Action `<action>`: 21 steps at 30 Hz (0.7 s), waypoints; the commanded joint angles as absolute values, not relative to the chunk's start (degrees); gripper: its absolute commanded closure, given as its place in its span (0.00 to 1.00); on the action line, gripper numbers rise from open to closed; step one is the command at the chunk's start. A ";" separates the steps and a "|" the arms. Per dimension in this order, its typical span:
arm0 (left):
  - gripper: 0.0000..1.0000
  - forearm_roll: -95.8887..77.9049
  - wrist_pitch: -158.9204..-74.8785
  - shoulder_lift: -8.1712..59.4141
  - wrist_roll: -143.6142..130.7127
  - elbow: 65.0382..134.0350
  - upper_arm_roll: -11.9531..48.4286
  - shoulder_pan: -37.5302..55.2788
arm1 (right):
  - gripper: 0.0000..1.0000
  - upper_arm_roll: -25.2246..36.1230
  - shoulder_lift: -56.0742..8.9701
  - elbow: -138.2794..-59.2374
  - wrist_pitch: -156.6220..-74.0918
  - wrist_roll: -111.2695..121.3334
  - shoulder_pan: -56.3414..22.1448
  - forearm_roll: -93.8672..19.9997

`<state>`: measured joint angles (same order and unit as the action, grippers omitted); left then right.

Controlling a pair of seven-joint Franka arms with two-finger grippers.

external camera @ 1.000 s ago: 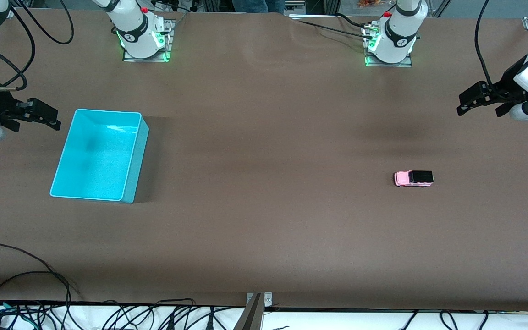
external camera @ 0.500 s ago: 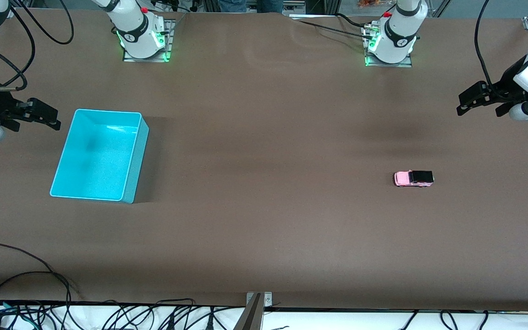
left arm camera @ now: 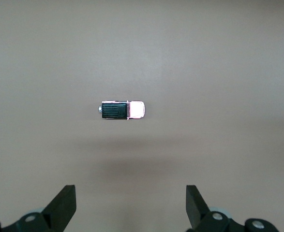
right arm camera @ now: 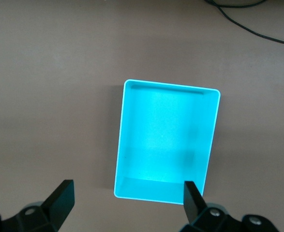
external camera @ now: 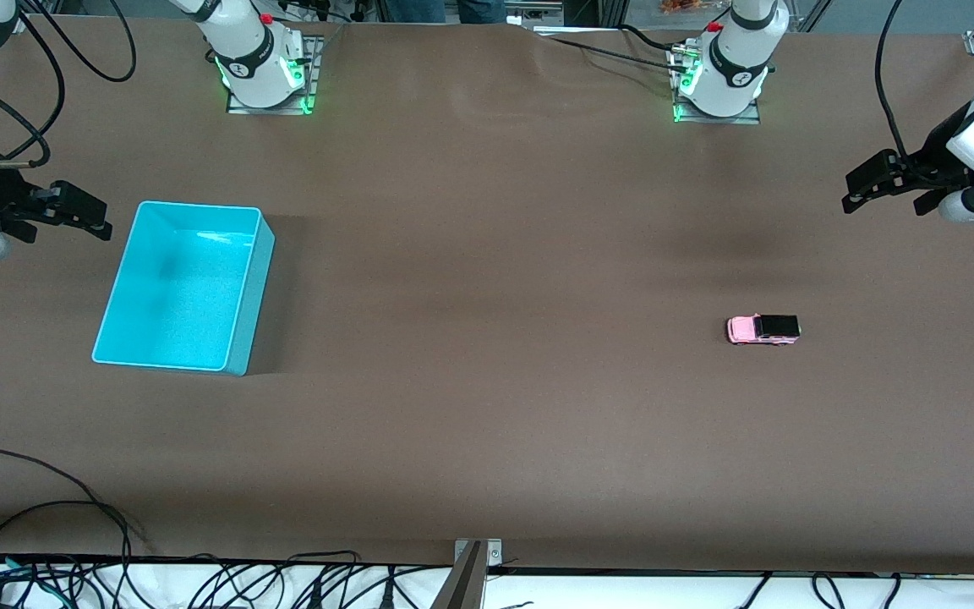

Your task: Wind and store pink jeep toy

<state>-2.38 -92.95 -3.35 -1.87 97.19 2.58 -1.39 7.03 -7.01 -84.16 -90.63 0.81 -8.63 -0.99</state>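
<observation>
The pink jeep toy (external camera: 763,329), light pink with a black rear roof, stands on the brown table toward the left arm's end; it also shows in the left wrist view (left arm camera: 123,110). The cyan bin (external camera: 184,286) stands open and empty toward the right arm's end, and shows in the right wrist view (right arm camera: 166,140). My left gripper (external camera: 857,195) hangs open and empty in the air at the left arm's end, apart from the jeep (left arm camera: 130,205). My right gripper (external camera: 91,219) hangs open and empty beside the bin (right arm camera: 128,203).
Both arm bases (external camera: 265,63) (external camera: 722,72) stand at the table edge farthest from the front camera. Cables (external camera: 47,507) lie along the edge nearest that camera, and a cable (right arm camera: 248,21) lies on the table near the bin.
</observation>
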 commanded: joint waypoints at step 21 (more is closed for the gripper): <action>0.00 -1.32 -91.49 -2.72 -1.32 95.80 2.90 -1.32 | 0.00 6.94 -7.21 -82.79 -89.38 1.23 -8.61 -0.97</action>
